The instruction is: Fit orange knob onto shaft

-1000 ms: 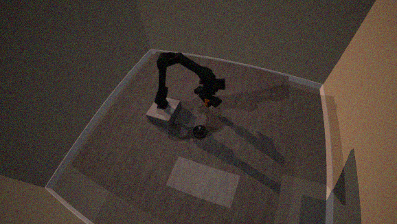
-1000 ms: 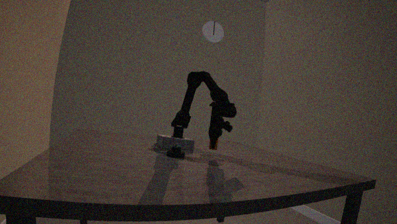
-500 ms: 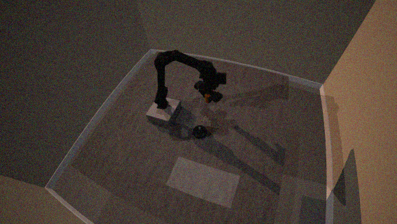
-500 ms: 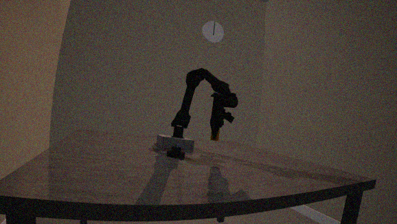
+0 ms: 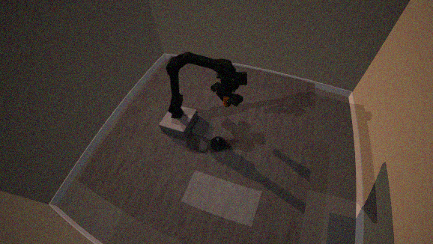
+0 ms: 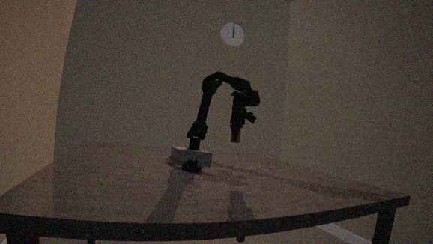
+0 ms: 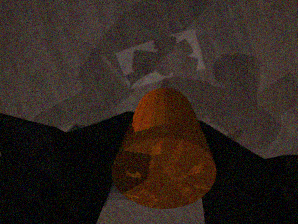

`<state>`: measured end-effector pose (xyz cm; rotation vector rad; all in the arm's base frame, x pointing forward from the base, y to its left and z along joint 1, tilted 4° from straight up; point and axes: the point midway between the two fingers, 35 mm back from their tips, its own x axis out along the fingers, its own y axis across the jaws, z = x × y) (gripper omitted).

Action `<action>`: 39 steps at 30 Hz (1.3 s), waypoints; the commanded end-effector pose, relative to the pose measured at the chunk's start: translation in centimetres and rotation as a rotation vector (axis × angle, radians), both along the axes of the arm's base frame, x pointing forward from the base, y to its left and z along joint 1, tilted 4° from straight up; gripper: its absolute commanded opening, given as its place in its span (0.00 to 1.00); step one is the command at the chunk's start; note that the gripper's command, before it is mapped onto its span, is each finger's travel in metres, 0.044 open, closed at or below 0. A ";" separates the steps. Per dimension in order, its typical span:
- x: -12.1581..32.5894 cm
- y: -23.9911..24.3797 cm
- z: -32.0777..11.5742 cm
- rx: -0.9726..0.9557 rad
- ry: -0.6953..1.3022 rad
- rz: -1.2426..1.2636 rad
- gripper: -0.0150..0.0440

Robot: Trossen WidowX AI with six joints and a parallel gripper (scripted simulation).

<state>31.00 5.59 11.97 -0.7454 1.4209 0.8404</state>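
Observation:
The orange knob (image 5: pixel 226 101) (image 6: pixel 235 141) (image 7: pixel 167 175) is held between the dark fingers of my gripper (image 5: pixel 226 99) (image 6: pixel 235 137) (image 7: pixel 164 122), which is shut on it. Both hang well above the table, with the gripper pointing down. The knob's underside and hole are not visible. The round dark pedestal (image 5: pixel 218 144) (image 6: pixel 192 167) stands on the table near the arm's base, lower and to the side of the knob. The shaft is too small and dark to make out its flat side.
The arm's pale base block (image 5: pixel 173 126) (image 6: pixel 177 153) stands beside the pedestal. A pale rectangle (image 5: pixel 222 198) lies on the wooden table (image 5: pixel 131 150) (image 6: pixel 94 194). Long arm shadows cross the table. A round clock (image 6: pixel 227 35) is on the back wall.

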 end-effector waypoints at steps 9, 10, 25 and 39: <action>0.5 -2.3 -0.1 0.001 -0.012 0.004 0.25; 0.5 -2.6 -0.2 0.001 -0.012 0.004 0.25; 0.9 -7.3 -1.7 -0.003 -0.013 0.004 0.25; 0.5 -11.6 -3.1 -0.007 -0.012 0.004 0.25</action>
